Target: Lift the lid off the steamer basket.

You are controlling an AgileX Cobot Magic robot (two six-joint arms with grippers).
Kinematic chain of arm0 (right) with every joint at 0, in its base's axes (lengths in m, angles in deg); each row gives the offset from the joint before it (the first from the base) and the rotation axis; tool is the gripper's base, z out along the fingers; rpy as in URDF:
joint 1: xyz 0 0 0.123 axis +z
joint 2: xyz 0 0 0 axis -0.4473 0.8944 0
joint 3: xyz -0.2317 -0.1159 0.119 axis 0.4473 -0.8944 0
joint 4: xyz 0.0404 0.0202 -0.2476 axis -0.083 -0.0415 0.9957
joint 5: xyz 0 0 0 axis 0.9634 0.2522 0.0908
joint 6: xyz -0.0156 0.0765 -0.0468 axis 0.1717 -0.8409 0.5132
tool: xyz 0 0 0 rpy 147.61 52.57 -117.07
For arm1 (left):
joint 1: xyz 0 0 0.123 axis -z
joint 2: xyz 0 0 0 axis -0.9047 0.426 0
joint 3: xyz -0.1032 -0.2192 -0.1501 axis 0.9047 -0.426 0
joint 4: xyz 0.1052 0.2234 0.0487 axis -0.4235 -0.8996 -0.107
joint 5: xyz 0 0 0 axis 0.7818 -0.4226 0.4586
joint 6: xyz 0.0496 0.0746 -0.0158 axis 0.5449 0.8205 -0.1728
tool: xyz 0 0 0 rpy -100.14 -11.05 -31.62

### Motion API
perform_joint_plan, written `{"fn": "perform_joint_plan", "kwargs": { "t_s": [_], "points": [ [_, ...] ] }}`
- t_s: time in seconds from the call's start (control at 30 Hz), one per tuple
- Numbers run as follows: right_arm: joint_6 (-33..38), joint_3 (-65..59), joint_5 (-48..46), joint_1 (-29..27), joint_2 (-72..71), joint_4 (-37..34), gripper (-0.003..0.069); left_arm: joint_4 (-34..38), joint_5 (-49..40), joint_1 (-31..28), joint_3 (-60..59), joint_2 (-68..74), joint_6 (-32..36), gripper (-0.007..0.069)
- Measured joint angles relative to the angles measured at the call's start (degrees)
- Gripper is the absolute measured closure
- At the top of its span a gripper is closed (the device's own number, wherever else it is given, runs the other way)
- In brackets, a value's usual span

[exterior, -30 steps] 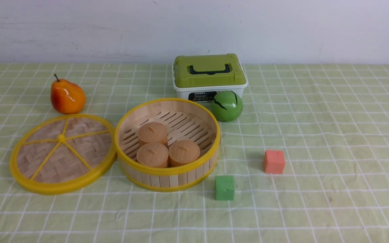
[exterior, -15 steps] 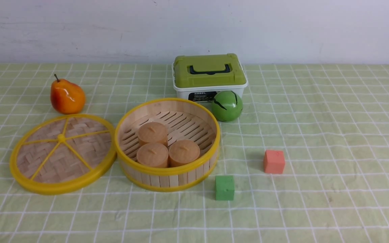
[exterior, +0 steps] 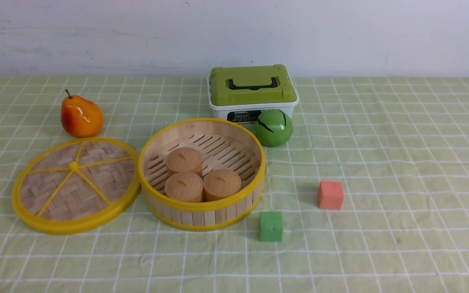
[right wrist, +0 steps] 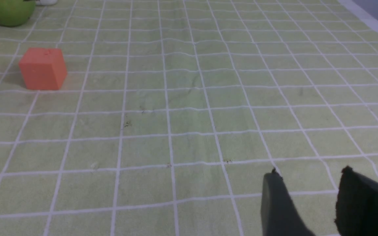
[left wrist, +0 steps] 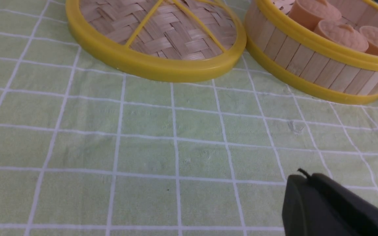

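The lid (exterior: pixel 73 185) (left wrist: pixel 162 36), a woven tan disc with a yellow rim and spokes, lies flat on the cloth, touching the left side of the steamer basket (exterior: pixel 202 203) (left wrist: pixel 307 68). The basket stands uncovered, with three tan buns (exterior: pixel 196 177) on its slatted floor. Neither arm shows in the front view. My left gripper (left wrist: pixel 304 178) hangs shut and empty above bare cloth, nearer to me than the lid. My right gripper (right wrist: pixel 310 175) hovers open over bare cloth with nothing between its fingers.
An orange pear (exterior: pixel 80 116) sits behind the lid. A white box with a green lid (exterior: pixel 251 91) and a green ball (exterior: pixel 274 127) stand behind the basket. A green cube (exterior: pixel 270 226) and a red cube (exterior: pixel 330 195) (right wrist: pixel 43 68) lie right of the basket.
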Motion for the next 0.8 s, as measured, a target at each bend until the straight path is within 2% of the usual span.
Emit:
{"fn": "perform_joint_plan", "kwargs": {
  "t_s": [0.8],
  "points": [
    [0.0, 0.0, 0.0, 0.0, 0.0, 0.0, 0.0418, 0.0, -0.05, 0.0, 0.0, 0.0, 0.0, 0.0629]
  ]
}}
